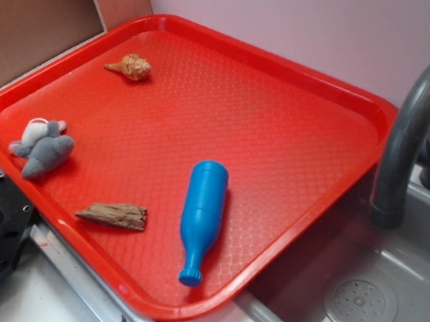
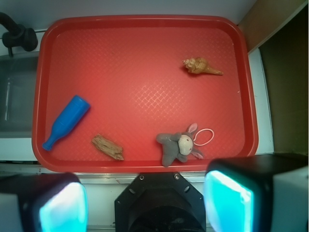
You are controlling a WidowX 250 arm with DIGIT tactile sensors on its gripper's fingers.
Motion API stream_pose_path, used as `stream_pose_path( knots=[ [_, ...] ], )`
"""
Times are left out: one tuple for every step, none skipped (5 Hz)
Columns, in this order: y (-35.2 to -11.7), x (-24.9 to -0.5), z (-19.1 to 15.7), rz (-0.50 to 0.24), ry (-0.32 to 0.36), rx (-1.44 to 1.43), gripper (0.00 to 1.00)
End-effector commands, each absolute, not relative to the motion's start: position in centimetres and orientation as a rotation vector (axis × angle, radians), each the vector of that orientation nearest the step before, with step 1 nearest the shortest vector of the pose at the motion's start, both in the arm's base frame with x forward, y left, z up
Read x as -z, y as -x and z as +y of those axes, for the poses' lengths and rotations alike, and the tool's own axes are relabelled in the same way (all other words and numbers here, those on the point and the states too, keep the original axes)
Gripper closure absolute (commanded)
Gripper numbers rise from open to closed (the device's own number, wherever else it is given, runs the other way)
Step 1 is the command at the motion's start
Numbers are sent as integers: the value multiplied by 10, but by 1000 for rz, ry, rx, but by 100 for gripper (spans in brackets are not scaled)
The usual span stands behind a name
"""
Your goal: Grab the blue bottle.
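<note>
Bottle (image 1: pixel 203 210): lies flat, mouth at 6 o'clock.
Handling: likely light, rigid, slippery; grasp across body.
Gripper (image 2: pixel 145 205): fingers spread, empty.

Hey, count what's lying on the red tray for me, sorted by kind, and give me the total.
Blue bottle: 1
Grey plush toy: 1
Seashell: 1
Brown wood piece: 1
Total on the red tray: 4
</note>
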State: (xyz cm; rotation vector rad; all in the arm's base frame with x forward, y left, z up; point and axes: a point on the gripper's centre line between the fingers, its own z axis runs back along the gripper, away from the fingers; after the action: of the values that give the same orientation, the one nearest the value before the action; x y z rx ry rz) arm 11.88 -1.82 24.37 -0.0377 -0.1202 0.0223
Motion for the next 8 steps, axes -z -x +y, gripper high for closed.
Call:
stream_pose_path(
  knots=[
    [-119, -244, -18, -120, 38, -22, 0],
    [-122, -235, -39, -120, 52, -274, 0],
    [-132, -227, -61, -152, 92, -433, 0],
    [-152, -209, -88, -164, 80, -452, 0],
    [-177, -180, -110, -182, 58, -488, 0],
    [-189, -157, -116, -184, 61, -621, 0],
    [-197, -130, -125, -177, 49, -687, 0],
    [-199, -108, -130, -151, 36, -718, 0]
  ],
)
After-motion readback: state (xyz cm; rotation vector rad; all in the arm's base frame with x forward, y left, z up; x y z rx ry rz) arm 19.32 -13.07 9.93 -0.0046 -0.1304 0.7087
